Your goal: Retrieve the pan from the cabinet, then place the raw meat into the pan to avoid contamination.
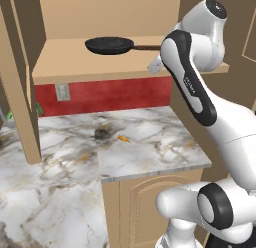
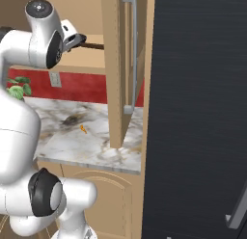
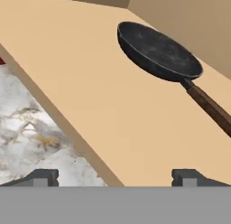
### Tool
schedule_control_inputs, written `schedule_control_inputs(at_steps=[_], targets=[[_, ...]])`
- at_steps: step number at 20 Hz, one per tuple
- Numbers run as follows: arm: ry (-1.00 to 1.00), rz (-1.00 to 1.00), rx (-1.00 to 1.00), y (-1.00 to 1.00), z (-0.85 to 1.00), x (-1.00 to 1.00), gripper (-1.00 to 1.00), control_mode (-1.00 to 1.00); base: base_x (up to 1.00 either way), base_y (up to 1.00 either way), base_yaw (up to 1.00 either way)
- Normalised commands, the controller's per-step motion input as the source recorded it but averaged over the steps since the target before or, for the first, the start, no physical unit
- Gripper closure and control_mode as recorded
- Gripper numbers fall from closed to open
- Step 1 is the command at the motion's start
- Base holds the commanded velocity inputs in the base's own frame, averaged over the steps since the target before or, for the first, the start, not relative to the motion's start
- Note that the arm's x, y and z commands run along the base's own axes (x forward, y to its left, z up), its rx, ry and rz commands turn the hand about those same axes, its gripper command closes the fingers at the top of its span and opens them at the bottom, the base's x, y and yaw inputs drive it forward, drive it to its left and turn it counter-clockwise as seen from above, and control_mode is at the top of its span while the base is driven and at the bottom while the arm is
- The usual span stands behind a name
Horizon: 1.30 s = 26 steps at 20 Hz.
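The round black pan [image 1: 110, 45] lies on the wooden shelf of the open cabinet [image 1: 75, 64], its brown handle [image 1: 147, 48] pointing right towards my arm. From the hand, the pan [image 3: 158, 50] is up and to the right, and its handle [image 3: 208, 106] runs down towards the right edge. My gripper [image 3: 115, 178] is open and holds nothing. It hovers over the shelf's front edge, short of the handle and to one side of it. In the right base view the gripper [image 2: 78, 40] sits just left of the handle [image 2: 94, 46]. The raw meat is on the counter.
A marble counter [image 1: 150, 142] lies below the shelf, with the small orange piece of raw meat and a dark smudge [image 1: 102, 133] on it. Open cabinet doors [image 1: 20, 92] [image 2: 115, 69] flank the shelf. A tall black panel [image 2: 198, 112] stands at the right, and a green plant [image 2: 17, 88] at the left.
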Motion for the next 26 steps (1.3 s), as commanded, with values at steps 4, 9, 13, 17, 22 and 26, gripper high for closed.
schedule_control_inputs(at_steps=[4,9,13,17,22,26], targets=[[-0.05,0.00,0.00,-0.08,0.00,0.22,-1.00,-1.00,0.00,0.00,0.00],[0.01,0.00,0.00,-0.14,0.00,0.21,-1.00,-1.00,0.00,0.00,0.00],[0.05,0.00,0.00,-0.15,0.00,0.32,-1.00,-1.00,0.00,0.00,0.00],[0.05,0.00,0.00,-0.12,0.00,0.37,-1.00,-1.00,0.00,0.00,0.00],[0.07,0.00,0.00,-0.06,0.00,0.41,-1.00,-1.00,0.00,0.00,0.00],[0.02,0.00,0.00,0.00,0.00,0.41,-1.00,-1.00,0.00,0.00,0.00]])
